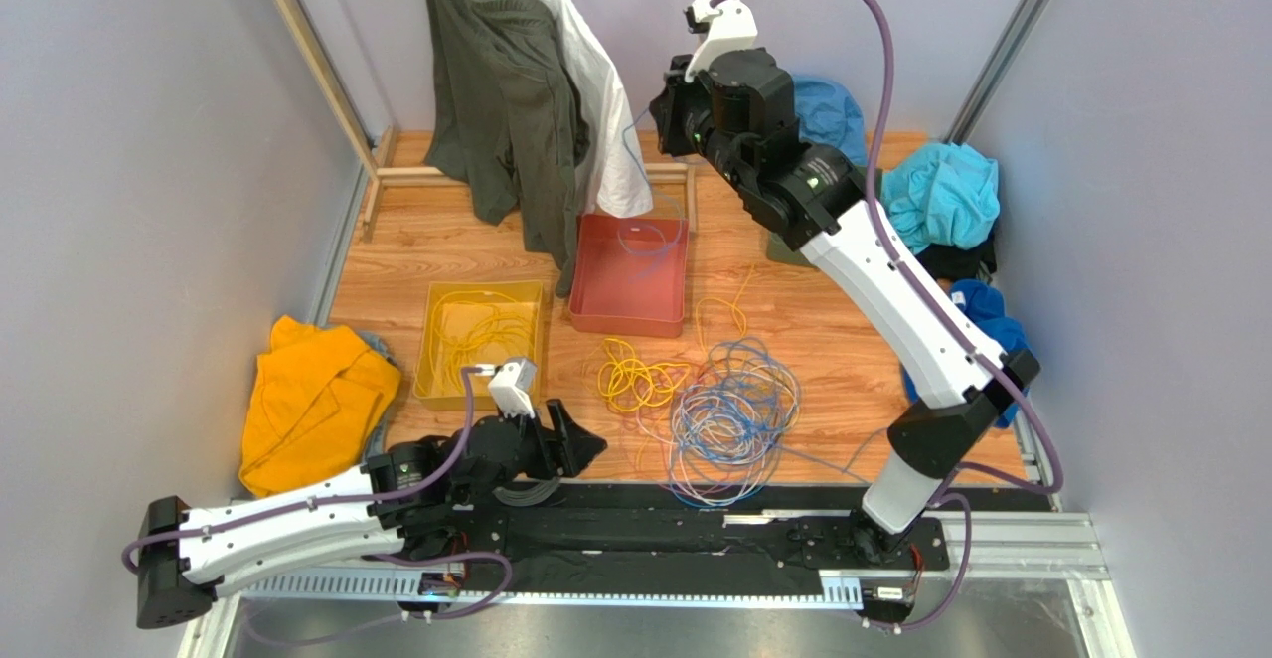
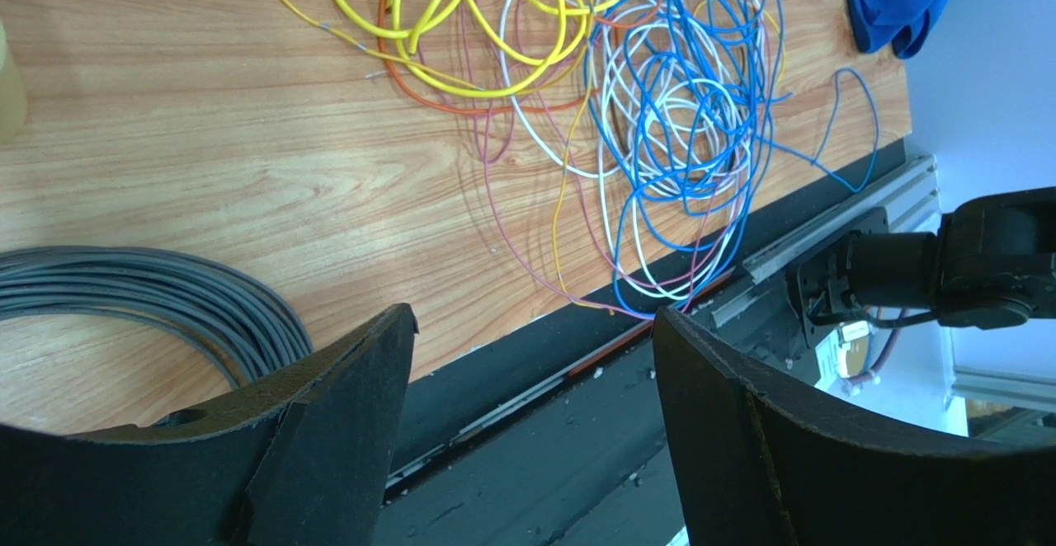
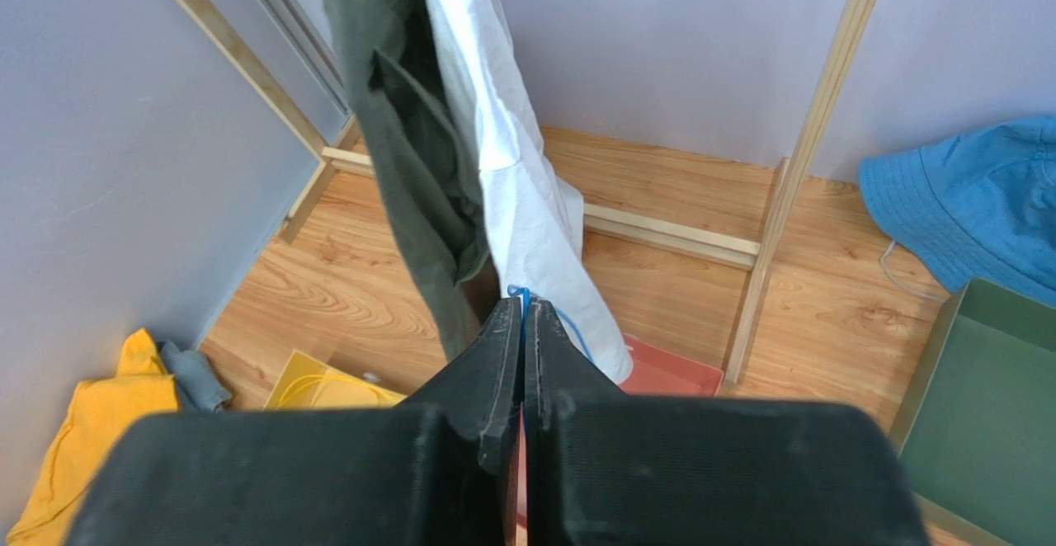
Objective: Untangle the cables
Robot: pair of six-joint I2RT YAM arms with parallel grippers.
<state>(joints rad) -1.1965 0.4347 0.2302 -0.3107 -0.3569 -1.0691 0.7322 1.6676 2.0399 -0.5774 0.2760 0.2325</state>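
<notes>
Partway done, by the look of it. The yellow tray (image 1: 429, 348) near the left edge of the bench (image 1: 836, 338) already holds loose yellow cable (image 1: 481, 338). The red tray (image 1: 597, 294) toward the far edge has a thin blue cable (image 1: 645, 236) looped in it. The right gripper (image 3: 522, 306) is up high over the far side, above the red tray and beside a hanging white shirt (image 3: 508, 163). Its fingers are pressed together with a bit of that blue cable showing at the tips, so it looks to be pinching the strand; the strand is too thin to trace fully in the top view. The left gripper (image 2: 533, 321) sits low at the near edge, jaws spread wide, holding nothing, facing the remaining tangle (image 1: 724, 412). That tangle lies mid-bench toward the near edge: a yellow bunch (image 2: 428, 14) on its left, a bigger blue-and-white bunch (image 2: 682, 113) on its right, and pink and orange strands threading across both. A grey cable coil (image 2: 161, 293) lies apart, just beside the left gripper. Left to do, my read: drop the blue strand in the tray, split yellow from blue, then sort the white, pink and orange. Most of the pile is unsorted.
</notes>
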